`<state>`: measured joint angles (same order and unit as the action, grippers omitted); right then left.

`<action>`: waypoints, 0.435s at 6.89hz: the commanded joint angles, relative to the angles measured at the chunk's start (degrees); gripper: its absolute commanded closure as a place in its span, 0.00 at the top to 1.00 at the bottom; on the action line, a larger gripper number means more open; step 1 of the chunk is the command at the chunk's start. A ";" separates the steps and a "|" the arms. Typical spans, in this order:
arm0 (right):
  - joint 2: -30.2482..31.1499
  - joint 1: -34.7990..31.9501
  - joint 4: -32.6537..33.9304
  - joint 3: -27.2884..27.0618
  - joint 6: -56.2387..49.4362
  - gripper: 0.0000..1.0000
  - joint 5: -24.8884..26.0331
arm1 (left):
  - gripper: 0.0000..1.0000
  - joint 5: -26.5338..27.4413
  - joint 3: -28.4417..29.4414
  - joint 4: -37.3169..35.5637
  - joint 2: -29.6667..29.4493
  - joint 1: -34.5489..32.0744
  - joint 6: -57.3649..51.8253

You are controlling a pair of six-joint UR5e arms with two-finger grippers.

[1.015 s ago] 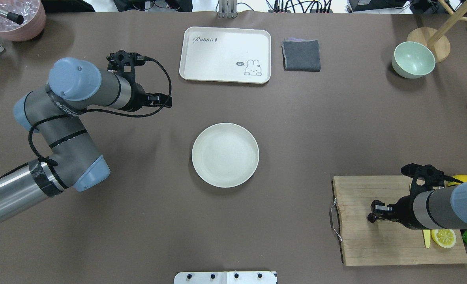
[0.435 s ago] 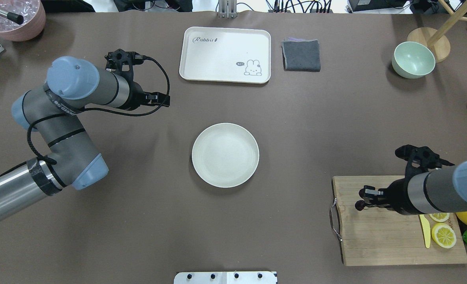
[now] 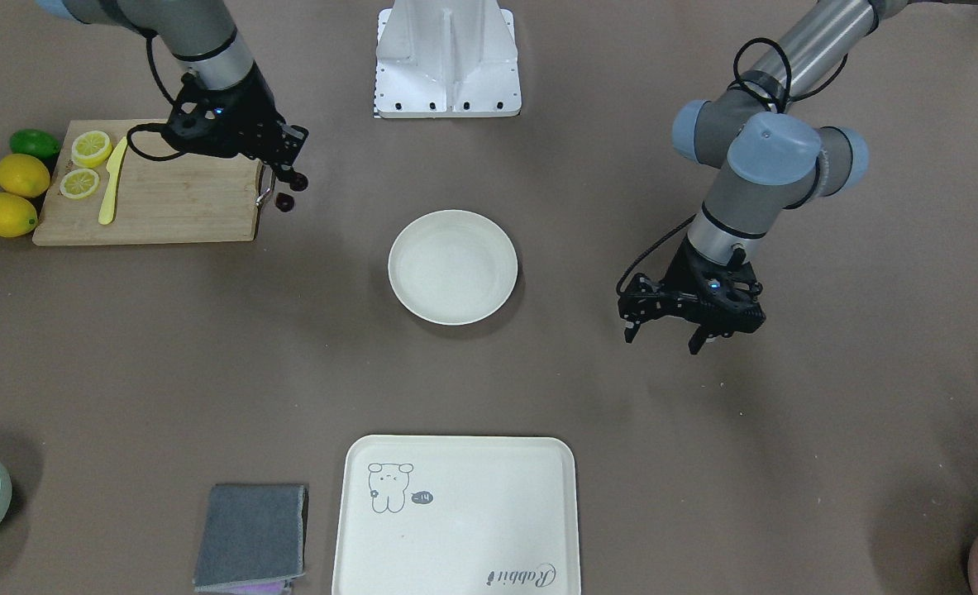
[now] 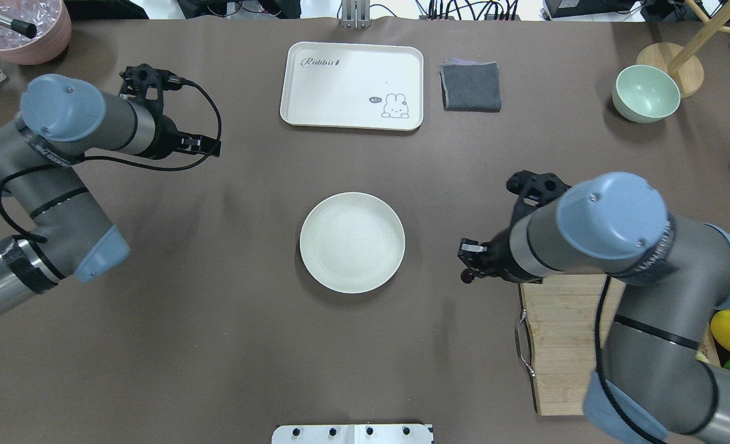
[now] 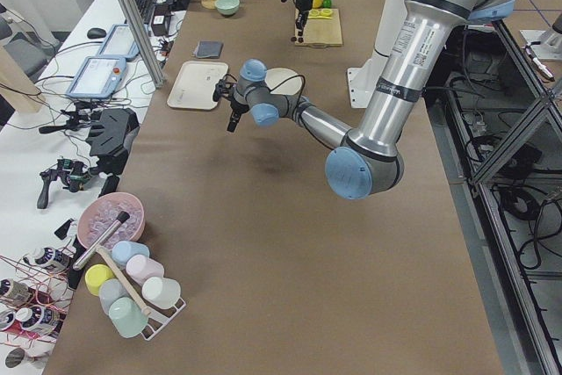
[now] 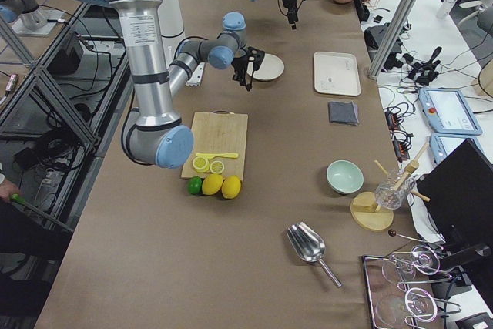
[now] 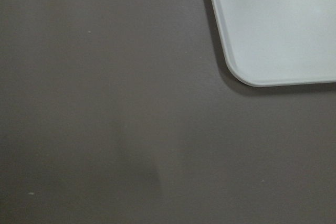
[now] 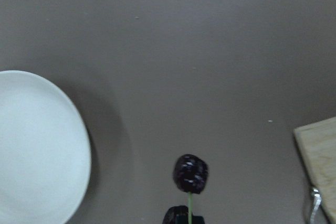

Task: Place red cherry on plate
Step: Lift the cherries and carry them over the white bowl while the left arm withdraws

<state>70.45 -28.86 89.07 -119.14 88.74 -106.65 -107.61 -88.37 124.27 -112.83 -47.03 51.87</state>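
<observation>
The red cherry (image 8: pixel 190 173) hangs by its thin stem from my right gripper (image 4: pixel 468 264), which is shut on the stem. In the front-facing view the dark cherry (image 3: pixel 286 202) dangles just past the cutting board's handle end, above bare table. The plate (image 4: pixel 352 242) is a plain cream round dish in the middle of the table, a short way to the left of the cherry in the overhead view; its rim (image 8: pixel 79 129) fills the right wrist view's left side. My left gripper (image 3: pixel 662 335) is open and holds nothing, well off to the plate's other side.
A wooden cutting board (image 3: pixel 166 198) carries lemon slices (image 3: pixel 90 147) and a yellow knife (image 3: pixel 110 190), with whole lemons (image 3: pixel 5 213) and a lime (image 3: pixel 34 142) beside it. At the far edge lie the rabbit tray (image 4: pixel 340 92), a grey cloth (image 4: pixel 471 86) and a green bowl (image 4: pixel 645 92).
My right gripper has carried the cherry off the cutting board to the left, towards the plate. The left arm has drawn back to the left, away from the plate.
</observation>
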 commanded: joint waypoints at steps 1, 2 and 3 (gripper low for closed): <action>-14.31 -0.23 2.42 11.85 -1.81 0.00 2.14 | 0.98 -7.40 0.12 -0.26 4.18 -6.90 -8.13; -18.81 -0.14 2.34 17.75 -1.82 0.00 2.23 | 0.98 -9.01 0.30 -0.78 5.59 -9.20 -12.02; -21.38 0.55 0.16 21.55 -1.82 0.00 2.58 | 0.98 -9.29 0.56 -0.87 6.22 -11.22 -13.02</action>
<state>53.38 -28.85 90.84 -103.26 87.06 -104.48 -115.60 -88.08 123.66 -107.80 -55.52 41.51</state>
